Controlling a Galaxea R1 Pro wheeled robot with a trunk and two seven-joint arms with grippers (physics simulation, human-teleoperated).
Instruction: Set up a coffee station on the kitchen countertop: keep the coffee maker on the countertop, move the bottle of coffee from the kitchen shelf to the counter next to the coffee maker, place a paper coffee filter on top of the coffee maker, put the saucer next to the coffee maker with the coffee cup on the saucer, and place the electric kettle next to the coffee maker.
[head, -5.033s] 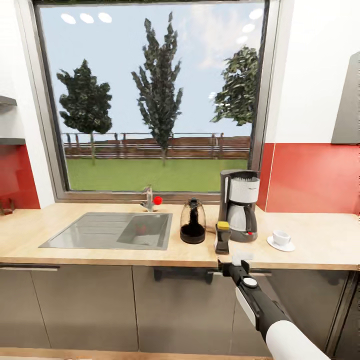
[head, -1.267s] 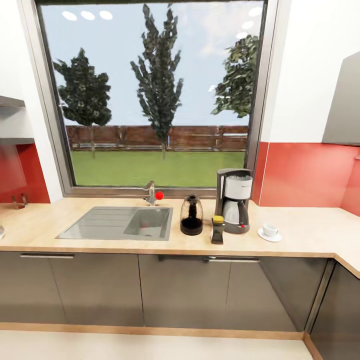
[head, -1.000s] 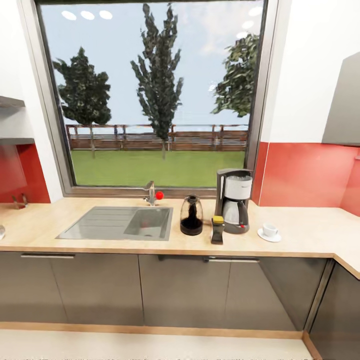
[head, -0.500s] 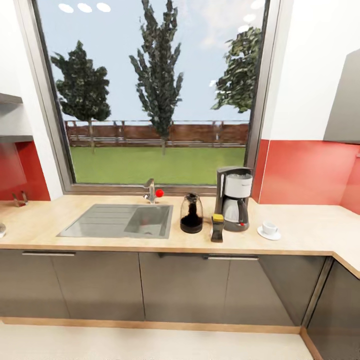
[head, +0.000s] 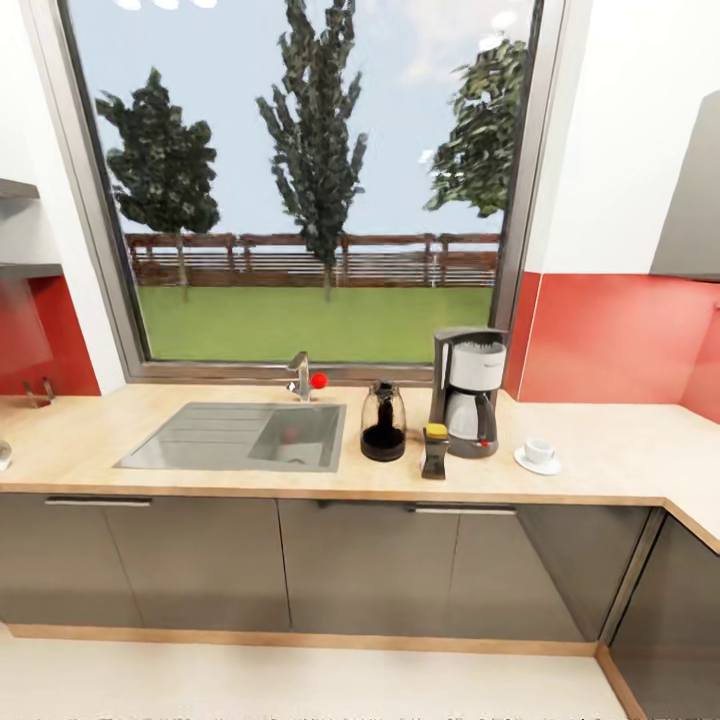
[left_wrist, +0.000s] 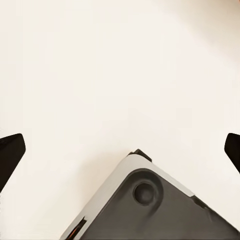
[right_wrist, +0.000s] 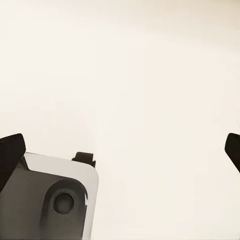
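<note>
Robot backed off from the pale wooden countertop (head: 620, 455); both arms lowered, jaws spread wide, empty. Black-and-silver coffee maker (head: 468, 392), dark yellow-capped coffee bottle (head: 435, 451), glass-domed black kettle (head: 384, 422), white cup on saucer (head: 538, 456) grouped together. Setup looks finished.

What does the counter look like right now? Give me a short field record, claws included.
coffee maker: upright on countertop, white filter visible at its top
bottle of coffee: yellow lid, in front of the maker, toward the sink side
electric kettle: between sink and maker
coffee cup: on saucer, on the maker's other side
left claw: fingers wide apart, empty
right claw: fingers wide apart, empty
</note>
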